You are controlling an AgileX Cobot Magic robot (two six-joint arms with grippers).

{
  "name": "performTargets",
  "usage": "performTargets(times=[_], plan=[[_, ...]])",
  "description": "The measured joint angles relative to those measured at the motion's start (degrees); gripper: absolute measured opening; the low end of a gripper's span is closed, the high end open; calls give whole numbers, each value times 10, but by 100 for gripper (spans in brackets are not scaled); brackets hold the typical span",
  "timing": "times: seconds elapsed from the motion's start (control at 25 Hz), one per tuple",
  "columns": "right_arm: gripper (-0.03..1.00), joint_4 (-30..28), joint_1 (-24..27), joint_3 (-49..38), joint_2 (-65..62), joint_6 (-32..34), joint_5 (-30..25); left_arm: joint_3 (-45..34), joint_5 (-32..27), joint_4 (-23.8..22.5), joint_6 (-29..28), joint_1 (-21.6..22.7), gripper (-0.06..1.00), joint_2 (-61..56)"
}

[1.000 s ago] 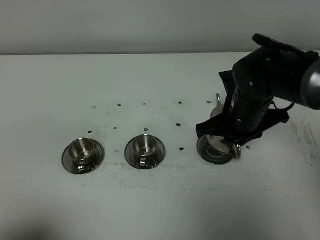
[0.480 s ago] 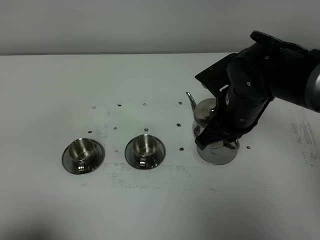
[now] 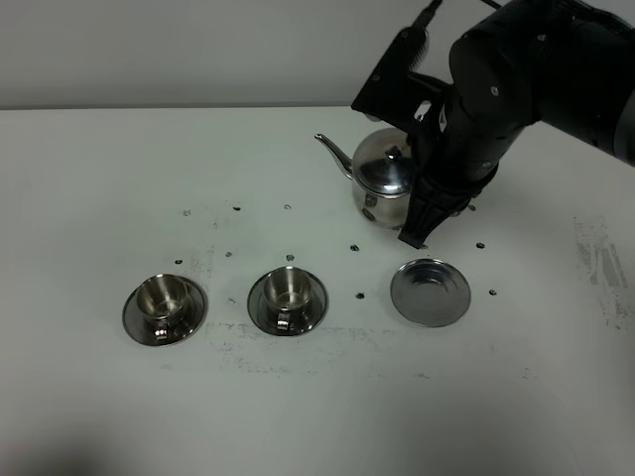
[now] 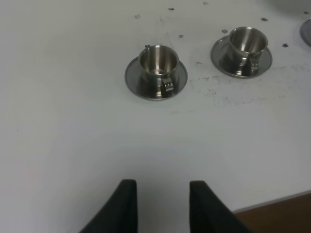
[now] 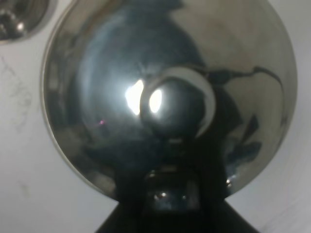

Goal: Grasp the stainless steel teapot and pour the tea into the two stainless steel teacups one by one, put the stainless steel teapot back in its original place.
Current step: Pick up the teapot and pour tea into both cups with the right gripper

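The white table (image 3: 99, 416) carries everything. Over it the right gripper (image 5: 169, 174) has its fingers clamped on the loop handle (image 5: 165, 196) of the stainless steel teapot (image 3: 382, 178), which hangs clear of the surface. The pot's body lies just ahead of those fingers, touching them only at the handle.

The empty saucer (image 3: 430, 291) lies below the fingers and a little aside. The nearer teacup (image 3: 288, 291) and the farther teacup (image 3: 166, 297), each on its own saucer, stand well apart from the fingers on the spout side.

The left gripper (image 4: 163, 208) has its fingers apart with bare table between them, holding nothing. Both cups sit well ahead of it.

The pot looks rigid and highly polished, so likely slippery. With tea inside, its weight would sit forward of the grip and tend to swing it about the handle. The ring handle is the sensible hold, gripped firmly.

Its long axis runs base to lid knob (image 5: 175, 104) and stands close to upright. The thin spout (image 3: 335, 154) points away from the fingers, toward the cups.
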State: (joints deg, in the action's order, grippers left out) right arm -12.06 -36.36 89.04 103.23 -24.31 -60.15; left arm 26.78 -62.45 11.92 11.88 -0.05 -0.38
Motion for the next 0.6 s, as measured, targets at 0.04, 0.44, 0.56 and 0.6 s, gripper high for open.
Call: performTargets(times=[0.04,0.44,0.56,0.6], plan=[[19,2,0,17,7,-24,-3,0,0,0,-1,0,27,0],[19,91,0,189,114,-276,-65,0,0,0,-1,0,27,0],[19,105,-3,240,151,-325,-82,0,0,0,-1,0,27,0],[19,105,-6,259,164,-337,-88,0,0,0,-1,0,27,0]])
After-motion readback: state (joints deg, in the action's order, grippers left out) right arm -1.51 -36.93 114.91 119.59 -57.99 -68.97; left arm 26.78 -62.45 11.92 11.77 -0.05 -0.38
